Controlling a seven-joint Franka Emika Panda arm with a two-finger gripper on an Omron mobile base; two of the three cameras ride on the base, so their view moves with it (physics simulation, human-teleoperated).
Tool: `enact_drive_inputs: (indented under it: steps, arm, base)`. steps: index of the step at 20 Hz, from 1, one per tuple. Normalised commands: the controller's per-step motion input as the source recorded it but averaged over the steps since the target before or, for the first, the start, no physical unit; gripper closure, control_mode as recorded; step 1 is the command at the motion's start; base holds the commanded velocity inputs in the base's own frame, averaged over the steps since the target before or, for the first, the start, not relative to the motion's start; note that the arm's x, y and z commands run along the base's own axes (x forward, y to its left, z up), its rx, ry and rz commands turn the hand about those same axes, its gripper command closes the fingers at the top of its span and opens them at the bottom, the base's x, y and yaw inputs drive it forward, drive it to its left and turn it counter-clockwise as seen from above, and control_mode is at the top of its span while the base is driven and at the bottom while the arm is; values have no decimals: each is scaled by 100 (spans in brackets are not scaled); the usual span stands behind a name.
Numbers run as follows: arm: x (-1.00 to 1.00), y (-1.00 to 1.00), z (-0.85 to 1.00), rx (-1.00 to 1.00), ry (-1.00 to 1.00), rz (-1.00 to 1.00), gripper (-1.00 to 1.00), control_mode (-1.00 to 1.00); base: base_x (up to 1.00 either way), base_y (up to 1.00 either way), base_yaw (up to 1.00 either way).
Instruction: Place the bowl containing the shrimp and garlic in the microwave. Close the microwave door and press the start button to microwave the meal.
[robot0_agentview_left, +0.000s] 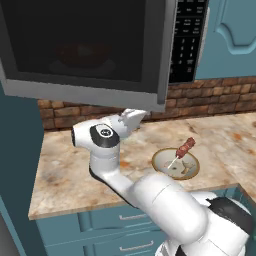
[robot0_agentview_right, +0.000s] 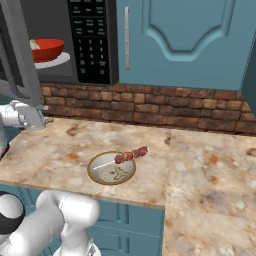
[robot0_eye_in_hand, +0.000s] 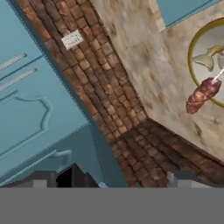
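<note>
The bowl (robot0_agentview_right: 47, 49) sits on the white turntable inside the microwave (robot0_agentview_right: 90, 45), its door (robot0_agentview_left: 85, 50) swung open. The tool (robot0_agentview_right: 46, 120) hovers under the door above the tabletop (robot0_agentview_right: 200, 165); I cannot tell how wide its fingers stand

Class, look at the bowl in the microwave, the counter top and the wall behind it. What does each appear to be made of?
The bowl: probably glazed ceramic or plastic; glossy red-orange with a shine.
The counter top: polished stone, likely marble or granite; mottled beige with rust-brown patches.
The wall: brick, matt; reddish-brown blocks with dark mortar lines.
</note>
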Motion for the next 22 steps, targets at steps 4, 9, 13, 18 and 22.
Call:
enact_drive_inputs:
  steps: [4, 9, 13, 18, 22]
  arm:
    - [66, -79, 99, 0, 61, -24, -100, -100]
    - [71, -79, 100, -2, 62, -21, -100, -100]
    - [72, -80, 100, -2, 64, -18, -100, -100]
    - [21, -95, 48, 0, 51, -7, -100, -100]
    - [-94, -89, -16, 0, 10, 3, -100, -100]
  base:
    - [0, 0, 0]
    - [0, 0, 0]
    - [0, 0, 0]
    - [0, 0, 0]
    - [0, 0, 0]
